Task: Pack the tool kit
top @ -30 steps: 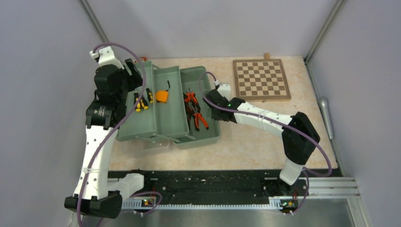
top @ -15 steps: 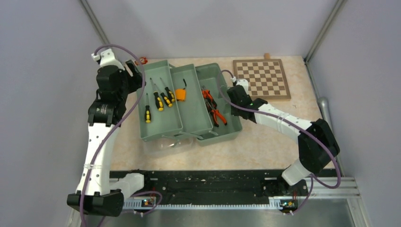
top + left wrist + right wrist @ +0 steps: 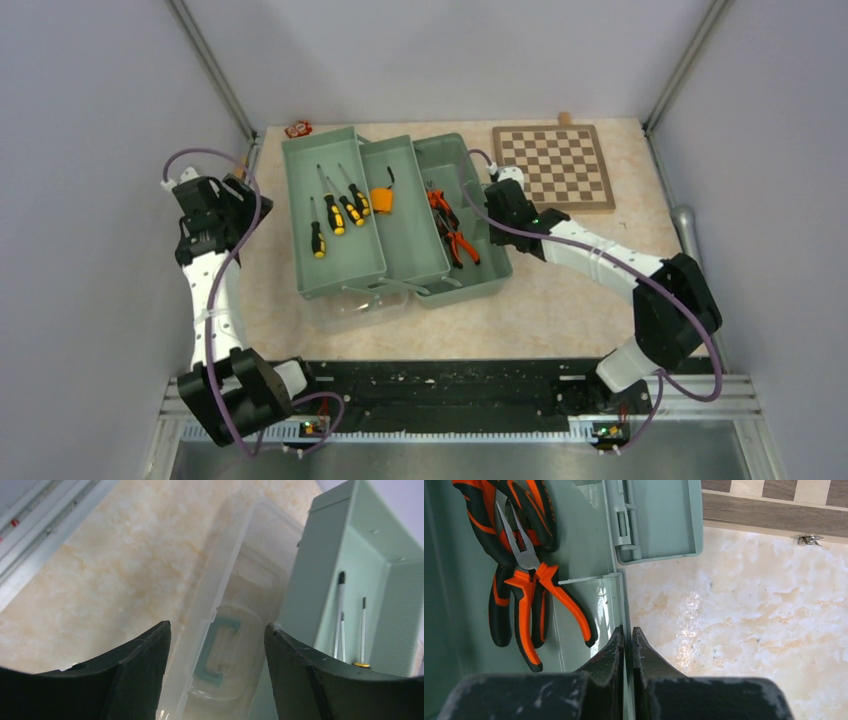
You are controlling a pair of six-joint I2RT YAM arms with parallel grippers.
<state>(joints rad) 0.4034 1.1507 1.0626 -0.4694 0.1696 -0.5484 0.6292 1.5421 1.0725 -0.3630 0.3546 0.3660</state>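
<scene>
The pale-green toolbox (image 3: pixel 470 290) stands open in the middle of the table, its trays fanned out to the left. Yellow-black screwdrivers (image 3: pixel 335 208) lie in the left tray, the orange tape measure (image 3: pixel 381 200) in the middle tray, and orange-handled pliers (image 3: pixel 450 228) in the main box. The translucent lid (image 3: pixel 355 306) lies at the front. My right gripper (image 3: pixel 497 200) is shut on the box's right wall (image 3: pixel 621 592), with the pliers (image 3: pixel 524 600) beside it. My left gripper (image 3: pixel 238 192) is open and empty, left of the box, facing the lid (image 3: pixel 240 630) and the tray wall (image 3: pixel 320 595).
The wooden chessboard (image 3: pixel 553 167) lies at the back right, close to the box; its edge shows in the right wrist view (image 3: pixel 774 507). A small red object (image 3: pixel 298 128) sits at the back wall behind the left tray. A metal rail (image 3: pixel 40 535) runs along the left table edge.
The toolbox slid right and its trays spread open less than a second ago. Since then my left arm has drawn back to the left, away from the box. The right gripper keeps its grip.
</scene>
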